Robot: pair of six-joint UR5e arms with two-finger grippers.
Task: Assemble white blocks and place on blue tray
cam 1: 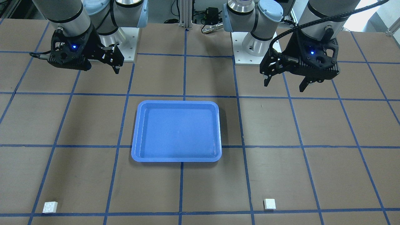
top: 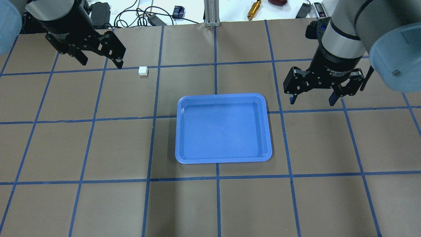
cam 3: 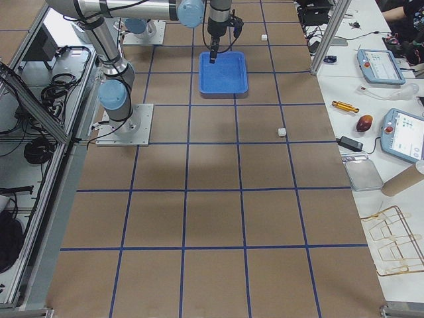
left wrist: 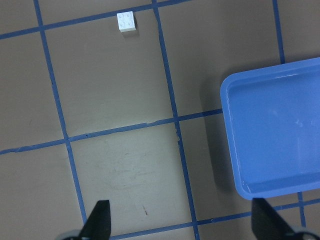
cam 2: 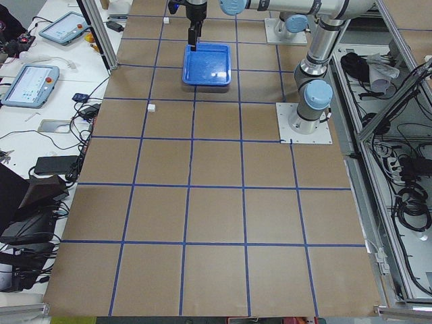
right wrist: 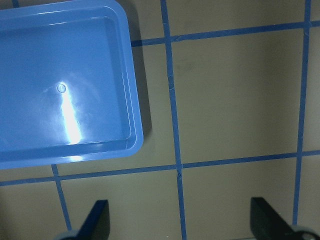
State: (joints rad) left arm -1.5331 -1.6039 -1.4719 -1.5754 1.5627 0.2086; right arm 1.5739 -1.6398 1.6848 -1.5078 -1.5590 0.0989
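Nearest me, one white block (cam 1: 269, 204) lies well out beyond my left gripper (cam 1: 284, 85), and the second white block (cam 1: 50, 207) lies well beyond my right gripper (top: 311, 100). Both grippers hang spread wide and empty, with the blue tray (cam 1: 178, 131) between them. I judge the blocks light, rigid and slick, so I'd pinch two flat opposite sides, below the studs.

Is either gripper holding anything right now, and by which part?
Nothing is held: left gripper and right gripper hang open, empty; both white blocks lie on the table.
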